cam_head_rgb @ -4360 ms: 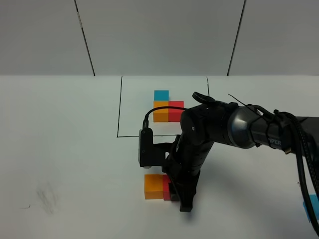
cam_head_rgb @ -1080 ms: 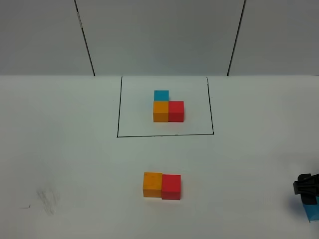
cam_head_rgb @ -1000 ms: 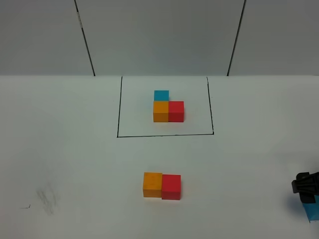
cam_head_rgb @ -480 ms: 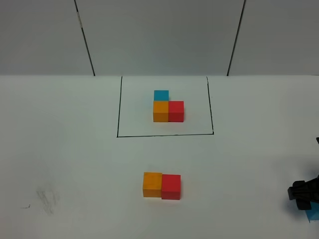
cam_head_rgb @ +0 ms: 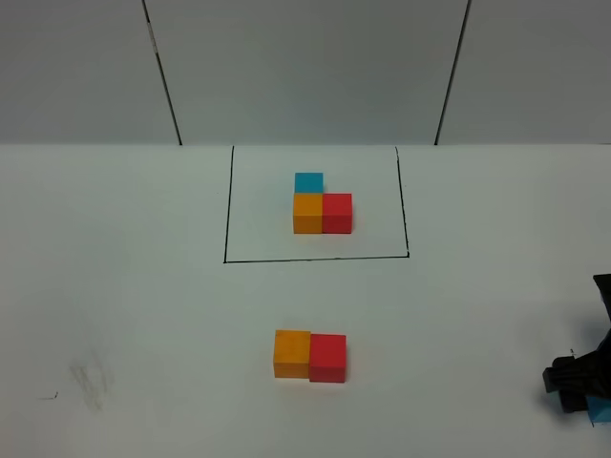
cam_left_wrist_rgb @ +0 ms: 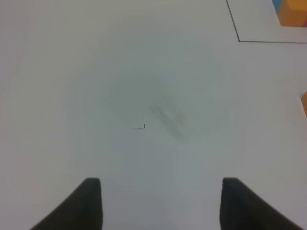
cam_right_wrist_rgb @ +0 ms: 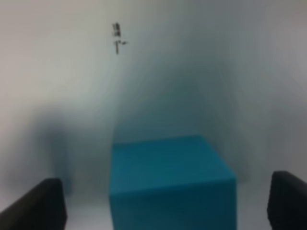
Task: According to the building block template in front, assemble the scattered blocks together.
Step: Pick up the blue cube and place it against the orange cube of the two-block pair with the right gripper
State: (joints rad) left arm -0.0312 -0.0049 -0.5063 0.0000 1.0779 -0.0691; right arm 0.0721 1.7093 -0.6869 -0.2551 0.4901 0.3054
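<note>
One blue cube (cam_head_rgb: pixel 602 412) (half-hidden) beneath right hand (cam_head_rgb: pixel 575 384)

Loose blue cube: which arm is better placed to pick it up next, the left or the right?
Right. The right gripper is open with the loose blue cube between its fingers. The left gripper is open above the table, with no cube between its fingers.

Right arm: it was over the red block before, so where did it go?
The right gripper left the red block, swung far to the right and lowered around the blue block, jaws open on either side. The red block, the orange block touching it and the framed template stayed put.
</note>
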